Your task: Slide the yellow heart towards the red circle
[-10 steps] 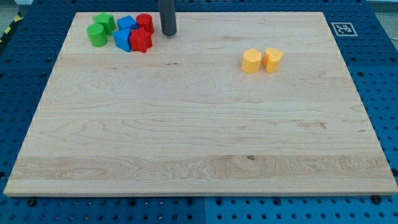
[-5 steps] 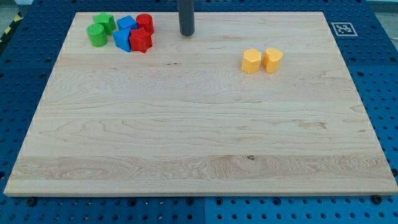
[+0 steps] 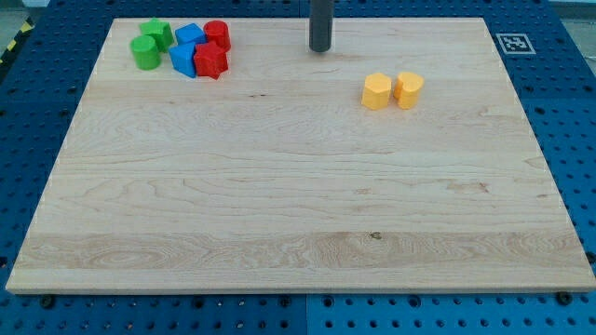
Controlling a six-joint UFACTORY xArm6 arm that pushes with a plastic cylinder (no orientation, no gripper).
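The yellow heart (image 3: pixel 408 89) sits at the view's upper right, touching a yellow hexagon-like block (image 3: pixel 376 92) on its left. The red circle (image 3: pixel 217 35) stands at the view's top left in a cluster of blocks. My tip (image 3: pixel 320 48) is near the top edge of the board, between the cluster and the yellow pair, up and to the left of the yellow blocks and apart from them.
The cluster at the top left also holds a red star-like block (image 3: pixel 211 61), two blue blocks (image 3: pixel 189 36) (image 3: pixel 182 60) and two green blocks (image 3: pixel 156 33) (image 3: pixel 144 52). A marker tag (image 3: pixel 514 43) sits at the board's top right corner.
My tip has moved to the view's right along the top edge, away from the red and blue cluster towards the yellow blocks. No block has moved.
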